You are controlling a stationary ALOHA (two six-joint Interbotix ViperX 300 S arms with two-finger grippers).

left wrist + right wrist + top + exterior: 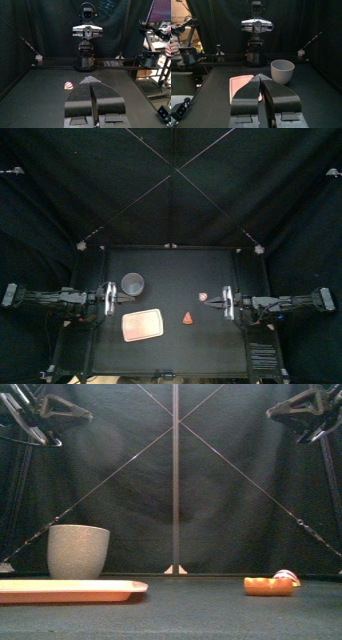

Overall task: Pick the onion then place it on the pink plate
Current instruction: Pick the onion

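Onion [203, 296]: small, rounded, pale with pink-red stripes. It lies on the bare table [174, 268], right of centre, apart from everything else. An orange toy [189, 316] sits nearer and slightly left of it. The right gripper [261, 76] is just right of the onion, jaws pressed together. The pink plate [142, 325] lies near left, with the grey cup [132, 281] behind it. The left gripper [89, 80] is at the left side, jaws pressed together.

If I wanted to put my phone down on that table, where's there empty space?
The back strip, between the cup and the back edge, is bare, and so is the front right corner, past the orange toy. It is crowded on the left, where cup, tray and left gripper sit close, and between onion and right gripper.
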